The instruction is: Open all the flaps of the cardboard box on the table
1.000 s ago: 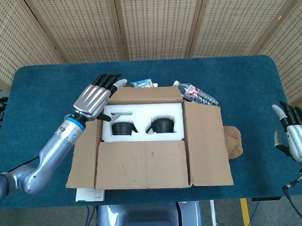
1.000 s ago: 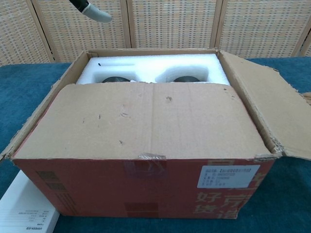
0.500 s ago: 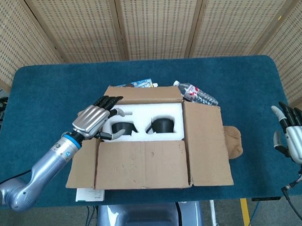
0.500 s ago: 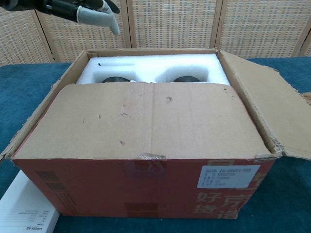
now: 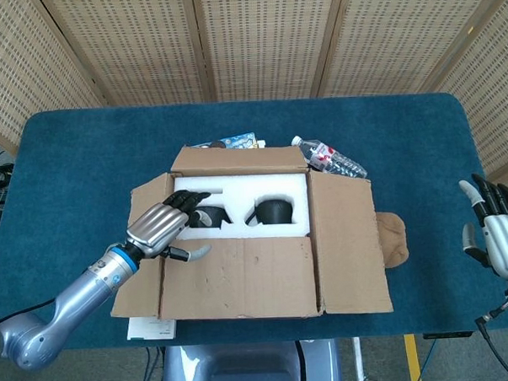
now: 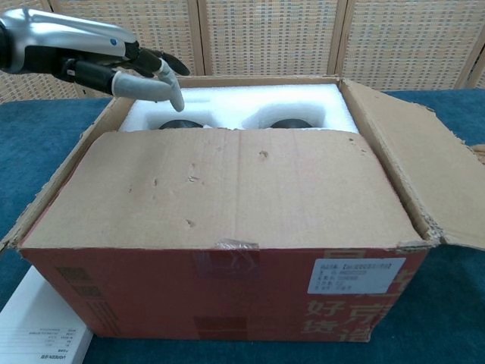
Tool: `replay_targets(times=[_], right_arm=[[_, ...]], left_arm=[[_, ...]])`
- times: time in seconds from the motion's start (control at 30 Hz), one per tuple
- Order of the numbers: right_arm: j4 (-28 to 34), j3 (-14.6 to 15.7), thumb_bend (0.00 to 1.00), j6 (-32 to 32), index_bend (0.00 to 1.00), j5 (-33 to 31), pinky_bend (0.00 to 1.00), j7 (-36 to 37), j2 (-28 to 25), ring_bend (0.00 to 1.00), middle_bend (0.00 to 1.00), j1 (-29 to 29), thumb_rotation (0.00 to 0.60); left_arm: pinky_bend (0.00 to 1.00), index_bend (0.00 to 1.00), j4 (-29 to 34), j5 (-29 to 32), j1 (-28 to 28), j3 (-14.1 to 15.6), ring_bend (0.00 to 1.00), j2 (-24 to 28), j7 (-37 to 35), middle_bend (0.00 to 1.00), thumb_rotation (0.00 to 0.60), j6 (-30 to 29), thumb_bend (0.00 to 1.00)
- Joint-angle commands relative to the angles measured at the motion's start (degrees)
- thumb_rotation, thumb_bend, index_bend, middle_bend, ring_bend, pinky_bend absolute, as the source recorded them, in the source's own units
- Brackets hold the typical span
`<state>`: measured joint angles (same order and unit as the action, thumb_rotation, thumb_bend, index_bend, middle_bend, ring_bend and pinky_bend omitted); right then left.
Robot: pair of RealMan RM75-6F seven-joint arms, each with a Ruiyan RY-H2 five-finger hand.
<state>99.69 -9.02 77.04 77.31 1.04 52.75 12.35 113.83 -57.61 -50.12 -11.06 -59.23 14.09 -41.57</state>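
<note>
Over the left edge of the cardboard box (image 5: 247,233): left hand (image 5: 160,227), empty, fingers (image 5: 189,198) extended and close together, reaching toward the box middle above the white foam insert (image 5: 237,191); thumb (image 5: 192,253) splayed toward the near flap (image 5: 238,277). In the chest view, same hand (image 6: 132,70) poised above the left rim of the box (image 6: 227,303), thumb tip (image 6: 176,98) pointing down toward the foam (image 6: 235,106); contact with foam or cardboard not determinable.

Beneath and behind the hand: left flap (image 5: 143,246), folded outward and lying low beside the box. Near flap horizontal, covering the front part of the opening, seen from the chest view as a broad brown panel (image 6: 227,189) with a scrap of tape at its front edge. Right flap (image 5: 347,245) spread outward, angled up and away in the chest view (image 6: 417,159). Far flap (image 5: 237,159) folded outward, low behind the box.

Inside the box: foam insert with two round recesses holding dark objects (image 5: 274,211), kind not determinable.

Beside the box: plastic water bottle (image 5: 333,158) behind its far right corner; tan cloth-like item (image 5: 392,239) just past the right flap; white paper packet (image 5: 152,328) partly under its near left corner.

Well right of the box, at the table (image 5: 67,148) edge: right hand (image 5: 496,230), empty, fingers upright and apart.
</note>
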Motion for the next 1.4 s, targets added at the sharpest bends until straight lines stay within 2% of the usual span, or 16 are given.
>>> replay_targets(times=[0.03, 0.43, 0.67, 0.77, 0.9, 1.13, 1.27, 1.4], right_arm=[[-0.06, 0.01, 0.72, -0.01, 0.00, -0.06, 0.00, 0.17, -0.01, 0.00, 0.00, -0.07, 0.600], [-0.19, 0.10, 0.72, 0.19, 0.00, -0.15, 0.00, 0.59, -0.08, 0.00, 0.00, -0.46, 0.600], [-0.29, 0.02, 0.72, 0.25, 0.00, -0.17, 0.00, 0.63, -0.01, 0.00, 0.00, -0.50, 0.600], [-0.29, 0.01, 0.72, 0.23, 0.00, -0.19, 0.00, 0.56, 0.09, 0.00, 0.00, -0.49, 0.600], [-0.18, -0.12, 0.72, -0.25, 0.00, -0.29, 0.00, 0.10, 0.06, 0.00, 0.00, -0.13, 0.600], [0.66, -0.30, 0.72, -0.83, 0.00, -0.58, 0.00, -1.29, -0.04, 0.00, 0.00, 0.39, 0.600], [1.33, -0.44, 0.72, -0.92, 0.00, -0.78, 0.00, -2.14, -0.29, 0.00, 0.00, 0.58, 0.600], [2.11, -0.54, 0.72, -0.85, 0.00, -0.87, 0.00, -2.95, -0.62, 0.00, 0.00, 0.67, 0.600]], left_arm=[[0.00, 0.30, 0.03, -0.40, 0.00, 0.72, 0.00, -0.46, 0.07, 0.00, 0.146, 0.03, 0.30], [0.00, 0.30, 0.41, 0.59, -1.53, 3.82, 0.00, -1.45, 2.74, 0.00, 0.117, 0.59, 0.30], [0.00, 0.30, 2.89, 1.56, -1.47, 2.29, 0.00, 0.30, -1.63, 0.00, 0.117, 0.80, 0.30], [0.00, 0.30, 4.48, 0.70, -0.72, 0.44, 0.00, 2.10, -6.84, 0.00, 0.118, 1.91, 0.30], [0.00, 0.30, 6.93, -3.30, 1.28, -2.46, 0.00, 6.21, -17.25, 0.00, 0.115, 5.56, 0.30], [0.00, 0.30, 7.33, -15.03, 4.79, -7.43, 0.00, 10.74, -36.94, 0.00, 0.116, 10.68, 0.29], [0.00, 0.30, 6.71, -23.01, 6.38, -8.64, 0.00, 12.58, -47.87, 0.00, 0.116, 11.13, 0.28], [0.00, 0.30, 5.63, -31.16, 6.84, -8.00, 0.00, 14.03, -58.56, 0.00, 0.114, 9.58, 0.27]])
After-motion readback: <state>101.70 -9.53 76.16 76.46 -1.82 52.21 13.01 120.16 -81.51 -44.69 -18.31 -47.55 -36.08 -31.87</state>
